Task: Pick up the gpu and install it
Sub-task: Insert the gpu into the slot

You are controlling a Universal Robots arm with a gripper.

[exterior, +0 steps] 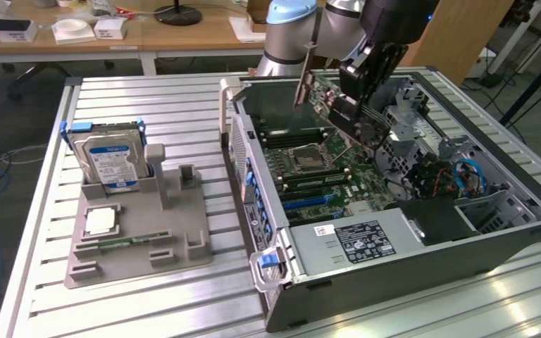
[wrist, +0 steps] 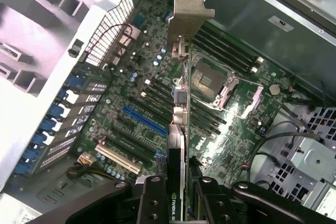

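Observation:
The gpu (exterior: 322, 88) hangs tilted in the air above the motherboard (exterior: 313, 172) of the open computer case (exterior: 421, 274), with its silver bracket toward the case's rear wall. My gripper (exterior: 357, 105) is shut on the card's far end. In the wrist view the gpu (wrist: 181, 129) shows edge-on, its bracket (wrist: 191, 9) pointing away from me. The gripper (wrist: 178, 203) clamps it between both black fingers (wrist: 152, 198). Below the card lie the expansion slots, among them a blue slot (wrist: 144, 121). The card is clear of the board.
A grey holder tray (exterior: 139, 243) on the slatted table carries an upright hard drive (exterior: 110, 158), a processor (exterior: 99, 220) and a green RAM stick (exterior: 120, 241). Inside the case are the power supply (exterior: 360, 239), the CPU socket (wrist: 210, 80) and the drive cage (exterior: 421, 134).

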